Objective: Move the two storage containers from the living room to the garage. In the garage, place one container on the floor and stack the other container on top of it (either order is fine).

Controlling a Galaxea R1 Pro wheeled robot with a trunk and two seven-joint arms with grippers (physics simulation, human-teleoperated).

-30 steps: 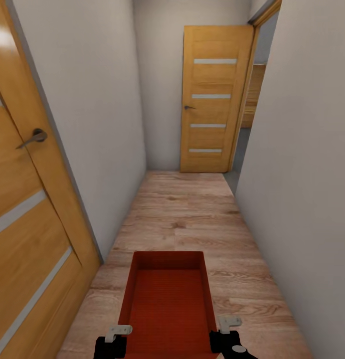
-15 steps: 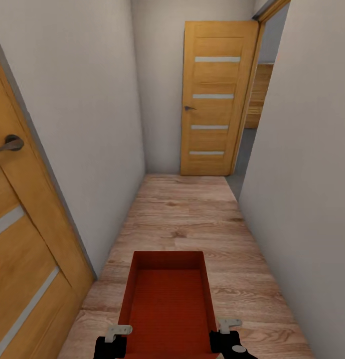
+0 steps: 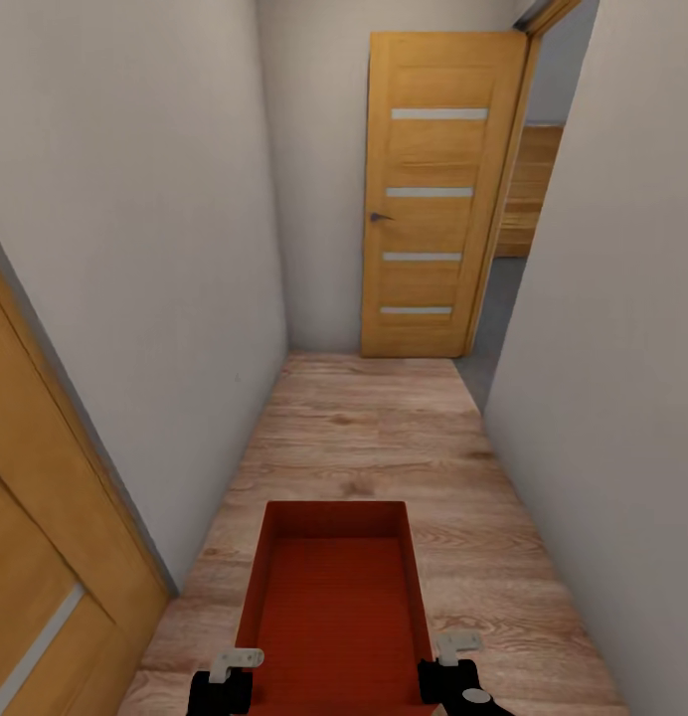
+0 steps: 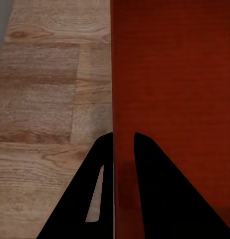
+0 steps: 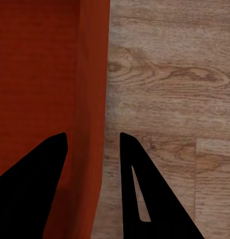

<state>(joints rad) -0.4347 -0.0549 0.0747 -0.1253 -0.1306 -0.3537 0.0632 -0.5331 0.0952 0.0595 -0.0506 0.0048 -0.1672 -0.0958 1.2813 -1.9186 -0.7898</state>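
The red-orange storage container (image 3: 332,607) is riding low in front of the robot, open top up and empty, its long sides running away down the corridor. It is carried between both arms: the left hand (image 3: 225,674) is clenched on the near end of the left wall, and the right hand (image 3: 453,668) is clamped on the right wall opposite. In the left wrist view the two dark fingers (image 4: 154,194) sit one on each side of the thin red wall, close against it. In the right wrist view the fingers (image 5: 139,189) straddle the other wall the same way, one over the red inside and one over the planks. Gripping both side walls near the robot looks like a way to keep the bin level and square while the base rolls, with the far end free to clear the walls.

Under the bin is light wood plank flooring (image 3: 374,438), so this is not the garage yet. The hallway is narrow, with a plain pale wall (image 3: 145,249) close on the left and another close on the right. At the far end stands a wooden door with four pale glazed strips (image 3: 435,199), swung open against the end wall, and beside it an opening on the right shows grey floor (image 3: 495,318) and some wood panelling beyond. The edge of another wooden door (image 3: 46,557) sits near on the left
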